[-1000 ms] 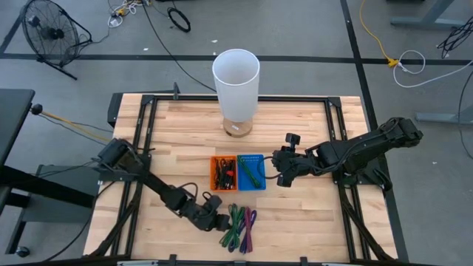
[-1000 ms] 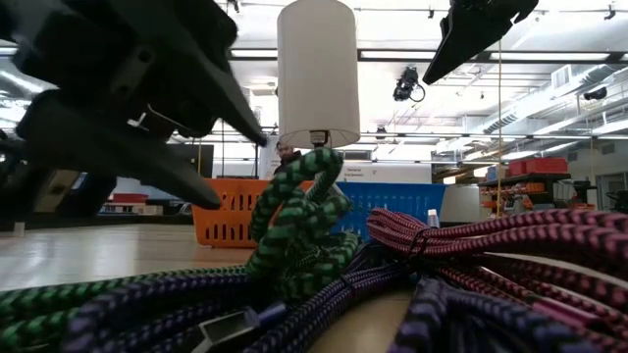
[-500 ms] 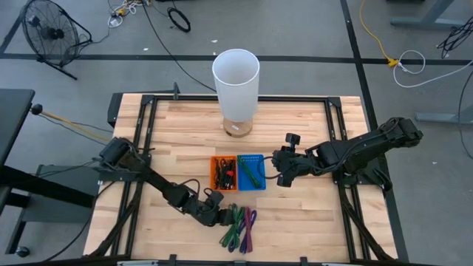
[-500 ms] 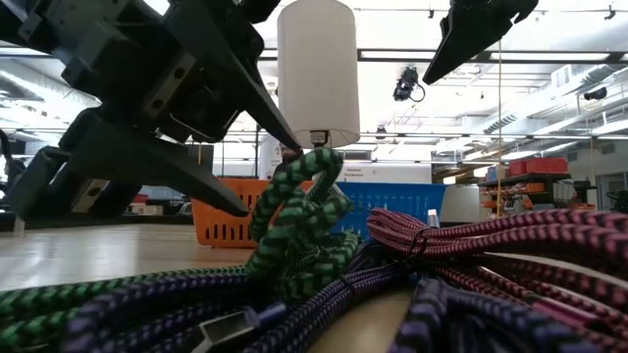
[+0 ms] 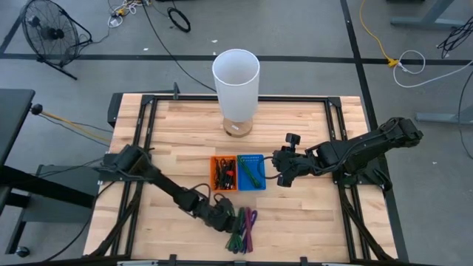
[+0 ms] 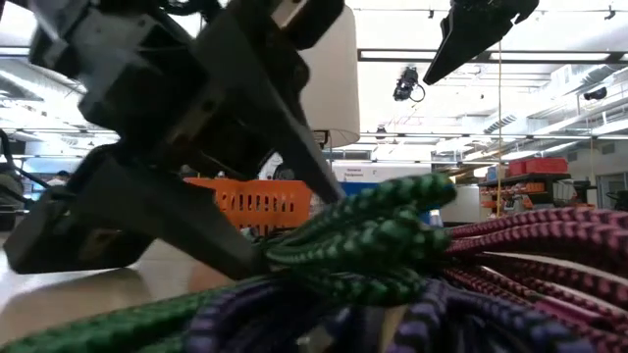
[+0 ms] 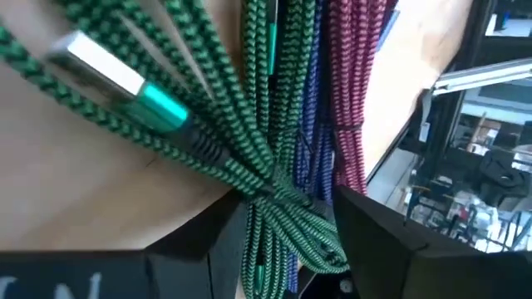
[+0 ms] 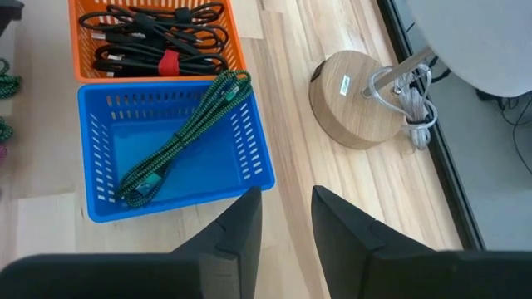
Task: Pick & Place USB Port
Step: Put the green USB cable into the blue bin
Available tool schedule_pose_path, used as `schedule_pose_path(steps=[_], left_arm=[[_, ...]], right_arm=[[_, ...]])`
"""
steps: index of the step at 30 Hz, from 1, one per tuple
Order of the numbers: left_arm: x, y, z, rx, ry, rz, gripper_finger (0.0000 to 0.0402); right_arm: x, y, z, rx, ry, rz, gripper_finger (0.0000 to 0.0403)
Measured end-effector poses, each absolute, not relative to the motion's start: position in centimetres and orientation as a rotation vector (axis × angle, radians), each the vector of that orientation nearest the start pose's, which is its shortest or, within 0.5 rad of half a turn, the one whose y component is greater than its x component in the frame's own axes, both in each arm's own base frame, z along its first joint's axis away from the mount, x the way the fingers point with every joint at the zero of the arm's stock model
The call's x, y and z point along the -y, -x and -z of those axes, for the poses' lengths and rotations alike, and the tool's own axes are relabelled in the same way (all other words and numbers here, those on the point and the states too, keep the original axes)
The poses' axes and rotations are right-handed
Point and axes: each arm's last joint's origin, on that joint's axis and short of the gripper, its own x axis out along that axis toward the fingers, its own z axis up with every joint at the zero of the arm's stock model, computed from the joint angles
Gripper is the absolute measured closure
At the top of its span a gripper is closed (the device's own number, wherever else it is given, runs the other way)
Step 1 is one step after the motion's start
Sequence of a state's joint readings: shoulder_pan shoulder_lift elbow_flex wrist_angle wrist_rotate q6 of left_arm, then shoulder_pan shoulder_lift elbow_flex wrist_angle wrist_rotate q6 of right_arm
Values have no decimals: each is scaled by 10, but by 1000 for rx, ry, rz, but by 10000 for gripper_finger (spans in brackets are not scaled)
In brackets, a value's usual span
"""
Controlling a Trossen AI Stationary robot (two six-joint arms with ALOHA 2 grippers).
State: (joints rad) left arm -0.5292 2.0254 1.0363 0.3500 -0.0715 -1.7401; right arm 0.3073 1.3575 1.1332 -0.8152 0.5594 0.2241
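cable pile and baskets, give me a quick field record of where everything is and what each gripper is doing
cable pile: braided green, purple and red cables on the table's near edge
left gripper: open, fingers either side of a green cable, not closed on it
right gripper: fingers apart, holding nothing, hovering near the blue basket
blue basket: holds one green cable
orange basket: holds black cables
lamp: stands behind the baskets
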Motion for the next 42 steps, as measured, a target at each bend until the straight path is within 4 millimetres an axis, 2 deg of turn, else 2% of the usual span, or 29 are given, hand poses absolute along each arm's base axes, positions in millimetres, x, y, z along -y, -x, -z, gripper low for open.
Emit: schedule_pose_path(steps=[4,10,22,25,28,31,34,42], left_arm=[[194,-346,-110,-876,1443,-186,242],[198,-343,-109,-892,1414,-175,378],[224,-334,-117,-760,1394,-72,390],[229,-331,-128,-695,1351,-38,390],[228,-330,-147,-611,1278,0,390],[219,-331,-167,-540,1172,20,390],[200,-333,-190,-503,1048,22,391],[125,-323,-256,-422,679,-60,391]], right_arm=[[-65,-255,-286,-915,229,323,294],[-65,-255,-286,-916,231,322,294],[-66,-255,-285,-921,228,315,294],[-66,-255,-285,-922,223,310,294],[-66,-256,-286,-914,211,300,294],[-68,-259,-288,-884,178,268,294],[-71,-264,-291,-833,144,212,294],[-78,-276,-301,-696,109,84,294]])
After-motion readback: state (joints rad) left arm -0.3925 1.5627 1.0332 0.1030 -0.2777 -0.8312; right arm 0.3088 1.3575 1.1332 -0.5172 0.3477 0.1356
